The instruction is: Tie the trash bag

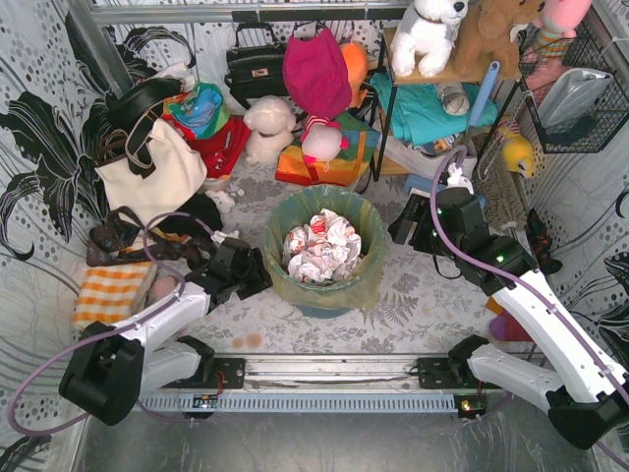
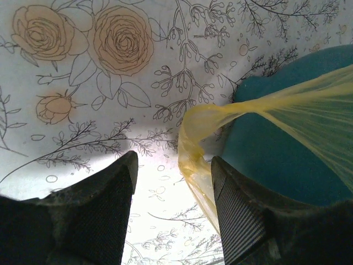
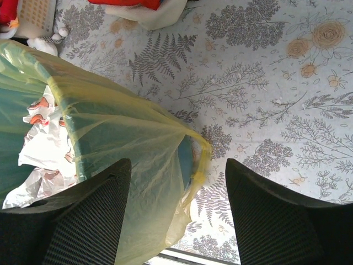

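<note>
The trash bag (image 1: 366, 280) is thin yellow-green plastic lining a round teal bin (image 1: 324, 307) at the table's middle, with crumpled white-and-red paper (image 1: 321, 248) inside. My left gripper (image 1: 257, 272) is open at the bin's left side; in the left wrist view a twisted yellow flap of the bag (image 2: 196, 149) hangs between my open fingers (image 2: 174, 182), close to the right one. My right gripper (image 1: 405, 224) is open at the bin's right; in the right wrist view the bag's draped edge (image 3: 190, 160) lies between its open fingers (image 3: 179, 182).
A cream tote with black straps (image 1: 162, 172), an orange-checked cloth (image 1: 110, 293), dark bags and plush toys crowd the back and left. A shelf (image 1: 432, 108) and a wire basket (image 1: 580, 98) stand at the right. A metal rail (image 1: 329, 374) runs along the near edge.
</note>
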{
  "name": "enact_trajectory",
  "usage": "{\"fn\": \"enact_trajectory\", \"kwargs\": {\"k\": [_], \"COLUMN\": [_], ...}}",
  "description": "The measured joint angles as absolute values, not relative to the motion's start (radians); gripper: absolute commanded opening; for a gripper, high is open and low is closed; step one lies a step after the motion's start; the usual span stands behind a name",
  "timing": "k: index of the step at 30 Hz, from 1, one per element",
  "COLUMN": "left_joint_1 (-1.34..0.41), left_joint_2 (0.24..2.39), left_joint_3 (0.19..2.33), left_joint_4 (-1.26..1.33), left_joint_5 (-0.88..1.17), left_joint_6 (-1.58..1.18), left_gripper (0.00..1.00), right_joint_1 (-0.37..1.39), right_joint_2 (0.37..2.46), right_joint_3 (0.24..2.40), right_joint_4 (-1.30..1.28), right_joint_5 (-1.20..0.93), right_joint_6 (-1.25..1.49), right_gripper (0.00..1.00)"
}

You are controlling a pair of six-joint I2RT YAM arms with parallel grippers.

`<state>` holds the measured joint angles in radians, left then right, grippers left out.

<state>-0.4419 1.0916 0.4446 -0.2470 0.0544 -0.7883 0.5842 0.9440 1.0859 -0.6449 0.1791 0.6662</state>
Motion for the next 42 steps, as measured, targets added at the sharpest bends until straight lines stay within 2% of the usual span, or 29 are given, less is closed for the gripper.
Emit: {"fn": "enact_trajectory", "kwargs": {"k": [12,22,26,33,37,42], "left_joint_1": [-0.435,-0.431,-0.431,-0.431,-0.431,-0.431], "left_joint_2": [1.191,1.234,1.236,1.23,1.213,1.19], "left_joint_3": [0.441,0.46,0.464,0.464,0.477,0.498], "left_joint_4": [-0.146,-0.134,-0.152,-0.179,-0.197,-0.213], "left_joint_5": [0.057,0.033,0.017,0.012,0.017,0.02], "left_joint_6": [-0.774,-0.739,-0.722,-0.7,-0.678,-0.651], "left_gripper": [0.62,0.44,0.32,0.23,0.01,0.0], "right_joint_1": [0.584,0.584,0.584,0.584,0.584,0.584], "right_joint_2": [0.929,0.93,0.929,0.928,0.929,0.924], "right_joint_3": [1.048,1.043,1.037,0.993,0.94,0.821], "right_joint_4": [-0.642,-0.642,-0.642,-0.642,-0.642,-0.62], "right_joint_5": [0.171,0.161,0.161,0.161,0.161,0.149], "right_joint_6": [0.693,0.693,0.693,0.712,0.741,0.779], "right_gripper": [0.68,0.68,0.68,0.67,0.67,0.66]}}
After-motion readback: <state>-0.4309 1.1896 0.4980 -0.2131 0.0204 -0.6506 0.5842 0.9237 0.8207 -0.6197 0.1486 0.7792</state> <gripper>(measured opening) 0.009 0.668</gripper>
